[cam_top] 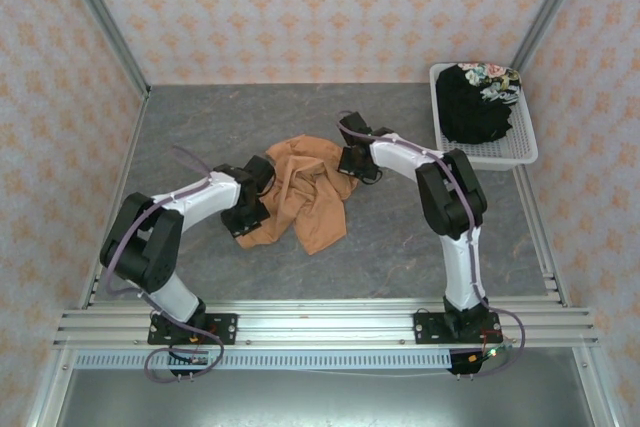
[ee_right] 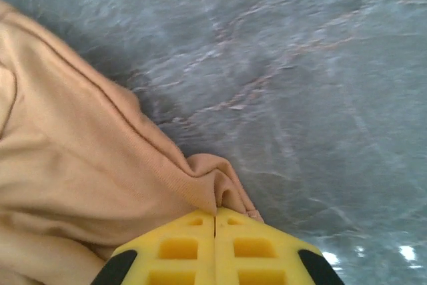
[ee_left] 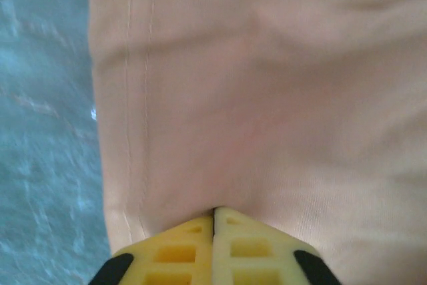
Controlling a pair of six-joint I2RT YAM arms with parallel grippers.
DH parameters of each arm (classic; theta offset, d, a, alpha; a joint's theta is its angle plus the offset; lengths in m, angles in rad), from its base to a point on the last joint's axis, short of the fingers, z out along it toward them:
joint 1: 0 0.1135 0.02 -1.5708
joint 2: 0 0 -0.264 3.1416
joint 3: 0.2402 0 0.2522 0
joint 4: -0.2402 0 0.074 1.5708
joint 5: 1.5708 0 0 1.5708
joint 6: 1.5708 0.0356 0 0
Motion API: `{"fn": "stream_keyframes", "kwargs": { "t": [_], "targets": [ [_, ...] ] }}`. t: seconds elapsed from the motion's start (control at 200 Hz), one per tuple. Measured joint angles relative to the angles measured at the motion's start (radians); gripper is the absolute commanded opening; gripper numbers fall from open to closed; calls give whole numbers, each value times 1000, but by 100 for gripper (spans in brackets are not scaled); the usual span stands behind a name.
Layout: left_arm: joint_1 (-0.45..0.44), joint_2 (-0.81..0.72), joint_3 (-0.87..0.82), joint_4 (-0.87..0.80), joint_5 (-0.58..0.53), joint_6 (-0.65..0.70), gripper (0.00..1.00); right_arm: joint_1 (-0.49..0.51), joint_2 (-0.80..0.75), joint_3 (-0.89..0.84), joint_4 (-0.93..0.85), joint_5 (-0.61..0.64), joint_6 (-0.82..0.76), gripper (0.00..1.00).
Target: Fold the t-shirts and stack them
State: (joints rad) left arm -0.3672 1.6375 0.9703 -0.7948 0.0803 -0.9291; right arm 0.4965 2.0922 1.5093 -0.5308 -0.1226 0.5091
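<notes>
Left pincer (ee_left: 214,211) is clenched on the orange tee (cam_top: 310,202) near its stitched hem; right pincer (ee_right: 215,215) is clenched on a bunched edge of that tee.

Right gripper (ee_right: 215,216) yellow jaws pressed together, pinching ribbed edge of the light orange t-shirt (ee_right: 73,178). Shirt lies crumpled left of the gripper; grey marbled table (ee_right: 300,65) beyond it.

No readable text, labels, brands, numbers or signs on anything visible.
</notes>
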Motion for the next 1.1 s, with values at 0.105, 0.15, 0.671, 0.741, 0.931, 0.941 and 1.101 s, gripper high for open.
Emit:
{"fn": "stream_keyframes", "kwargs": {
  "t": [0.105,0.15,0.671,0.741,0.931,0.941,1.101],
  "targets": [
    [80,50,58,-1,-22,44,0,-16,-93,-108,-15,19,14,0],
    [112,78,97,-1,-29,67,0,-21,-147,-161,-26,17,21,0],
    [196,335,674,-67,-67,249,27,276,-423,-255,-79,-364,18,22],
    [151,244,645,-92,-84,241,38,253,-413,-220,-66,-412,4,36],
    [-34,-68,406,-149,-77,170,51,74,-417,-208,-74,-384,-20,53],
    [-41,-77,393,-149,-75,166,51,64,-417,-208,-77,-376,-23,53],
    [-106,-173,119,-151,2,35,58,-31,-349,-147,-128,-264,-77,58]
  ]
}}
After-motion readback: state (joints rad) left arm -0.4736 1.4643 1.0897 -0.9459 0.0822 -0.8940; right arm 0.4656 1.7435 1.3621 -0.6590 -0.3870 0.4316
